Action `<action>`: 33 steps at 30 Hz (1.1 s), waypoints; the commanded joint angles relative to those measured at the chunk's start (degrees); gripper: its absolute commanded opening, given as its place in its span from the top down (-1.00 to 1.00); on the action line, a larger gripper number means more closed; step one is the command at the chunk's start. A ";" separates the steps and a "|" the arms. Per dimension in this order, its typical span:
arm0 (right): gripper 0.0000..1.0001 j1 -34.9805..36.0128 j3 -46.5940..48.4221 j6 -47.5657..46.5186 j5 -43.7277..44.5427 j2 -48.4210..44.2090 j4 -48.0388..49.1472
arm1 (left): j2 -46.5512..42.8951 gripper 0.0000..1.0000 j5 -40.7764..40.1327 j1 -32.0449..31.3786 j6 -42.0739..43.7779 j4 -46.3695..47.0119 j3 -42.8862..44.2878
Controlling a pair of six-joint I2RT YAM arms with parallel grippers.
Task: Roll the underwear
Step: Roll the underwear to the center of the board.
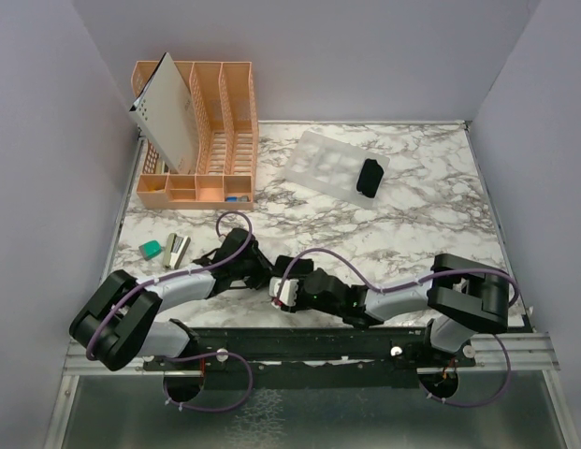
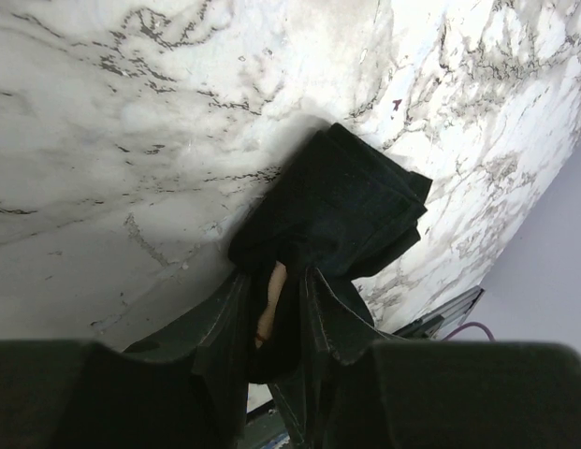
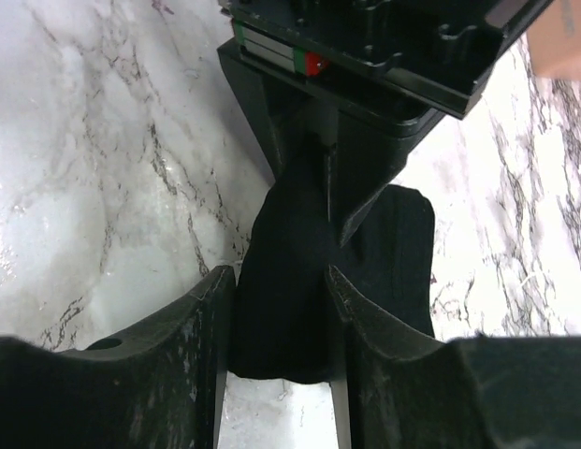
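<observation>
Marble tabletop point(image 1: 412, 220) is carrying an organizer point(image 1: 196, 140), a stapler point(image 1: 178, 251) and a clear tray point(image 1: 337, 164) holding a rolled bundle point(image 1: 370, 178). We are pinching the underwear point(image 2: 346, 210) near the front edge, left gripper point(image 2: 276, 309) clamping its cloth and right gripper point(image 3: 281, 309) still closing on it, each blocking the other's view.

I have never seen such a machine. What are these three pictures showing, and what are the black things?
These are two robot arms bolted to a marble table. One picture looks down from above; the other two come from cameras on each wrist. The left gripper is pinching one black underwear near the front edge, and the right gripper is still closing on it. A second, rolled underwear lies on a clear tray. An orange organizer stands at the back left, and some small items lie in front of it.
</observation>
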 commanded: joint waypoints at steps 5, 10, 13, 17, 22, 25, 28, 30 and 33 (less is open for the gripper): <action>0.79 0.52 -2.83 5.84 3.93 1.33 5.15 | -1.74 0.99 -3.18 -0.20 -0.05 -6.13 -0.61; 0.99 -3.86 -6.77 16.13 -8.56 1.33 11.25 | -6.37 0.29 -4.94 0.89 0.40 -7.79 -1.60; 0.99 -8.61 -10.34 26.52 -17.72 2.58 19.76 | -10.22 -0.21 -6.45 1.80 0.29 -9.64 -2.22; 0.98 -14.95 -12.11 37.98 -30.95 7.06 29.66 | -18.41 -0.53 -9.33 2.00 -0.74 -8.87 -4.91; 0.94 -19.52 -12.07 47.79 -38.97 13.98 38.43 | -26.41 -0.71 -9.11 2.01 0.45 -3.63 -9.19; 0.93 -22.66 -12.21 53.87 -40.99 17.29 41.87 | -26.80 -0.71 -7.02 2.02 3.15 -0.17 -10.15; 0.90 -24.77 -12.15 57.80 -43.34 19.86 45.15 | -24.33 -0.72 -4.52 2.04 5.37 3.07 -10.48; 0.87 -25.41 -12.27 59.24 -43.49 20.73 46.70 | -20.88 -0.71 -3.54 1.92 6.11 4.32 -10.23; 0.84 -26.12 -11.93 60.29 -42.95 21.08 46.21 | -16.89 -0.72 -2.36 1.49 5.58 8.30 -10.43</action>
